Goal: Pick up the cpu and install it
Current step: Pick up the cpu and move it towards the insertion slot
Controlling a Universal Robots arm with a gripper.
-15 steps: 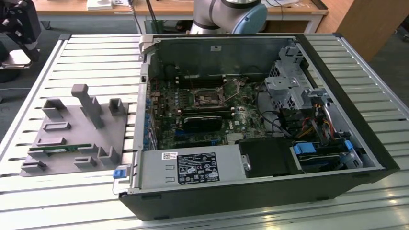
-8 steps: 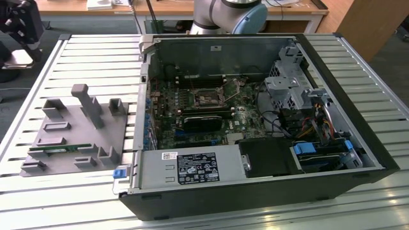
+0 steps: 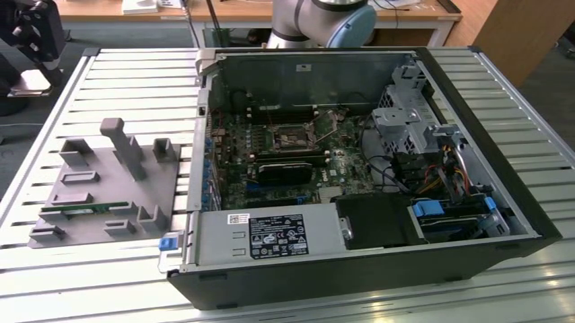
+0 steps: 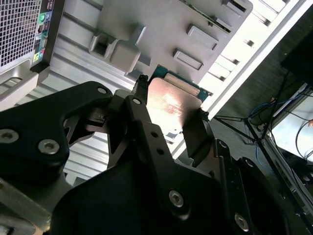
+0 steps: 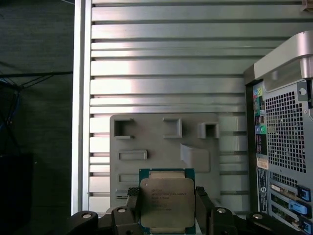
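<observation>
Fingers (image 5: 133,205) clamped on the cpu (image 5: 167,203) edges, gripper (image 5: 167,195) pointing down over grey tray (image 5: 156,147). Exterior view adds open PC case (image 3: 359,279) mid-frame, arm base (image 3: 324,17) top centre.

Tool (image 5: 167,193) aloft, facing down; both fingers (image 5: 131,203) clamped against opposite cpu (image 5: 166,208) edges.
</observation>
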